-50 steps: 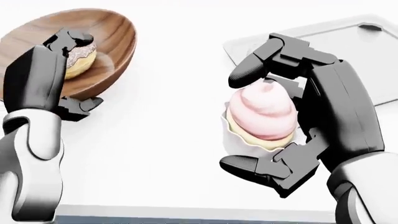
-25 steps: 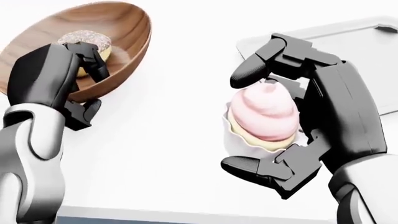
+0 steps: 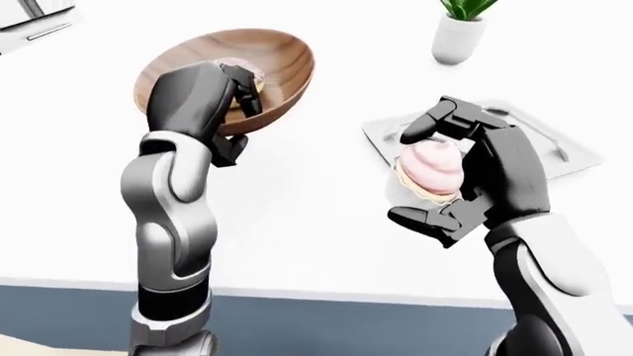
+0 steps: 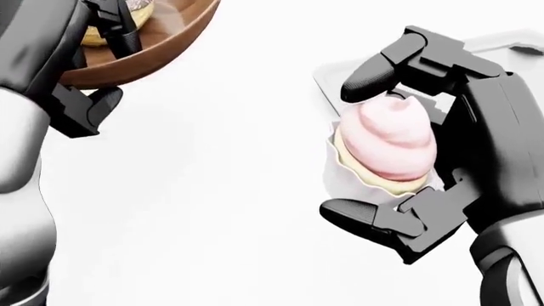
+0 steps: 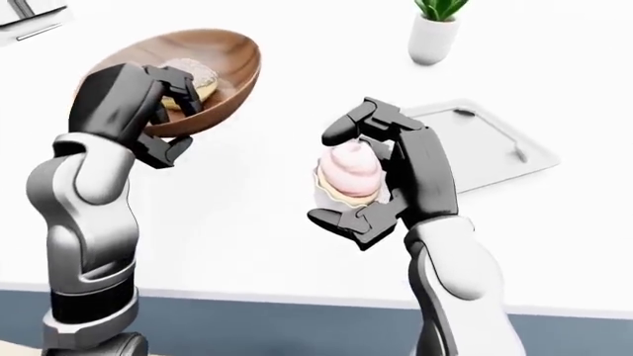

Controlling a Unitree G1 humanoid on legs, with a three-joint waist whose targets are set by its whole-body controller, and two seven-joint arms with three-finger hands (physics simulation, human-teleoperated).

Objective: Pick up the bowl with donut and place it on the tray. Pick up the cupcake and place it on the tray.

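My left hand (image 5: 153, 111) is shut on the near rim of the wooden bowl (image 5: 222, 63) and holds it tilted, raised above the white counter at the upper left of the eye views. A sprinkled donut (image 5: 193, 78) lies inside the bowl. My right hand (image 5: 346, 178) is shut on the pink-frosted cupcake (image 5: 351, 172) and holds it in the air just left of the grey tray (image 5: 484, 152). The head view shows the cupcake (image 4: 391, 146) close up between the fingers (image 4: 374, 76).
A small white pot with a green plant (image 5: 433, 33) stands above the tray. A white appliance corner (image 3: 35, 18) shows at the top left. The counter's near edge (image 5: 247, 300) runs along the bottom, with dark floor below.
My left hand has lifted the bowl with the donut up and away from the counter. My right hand has raised the cupcake slightly and moved it toward the tray.
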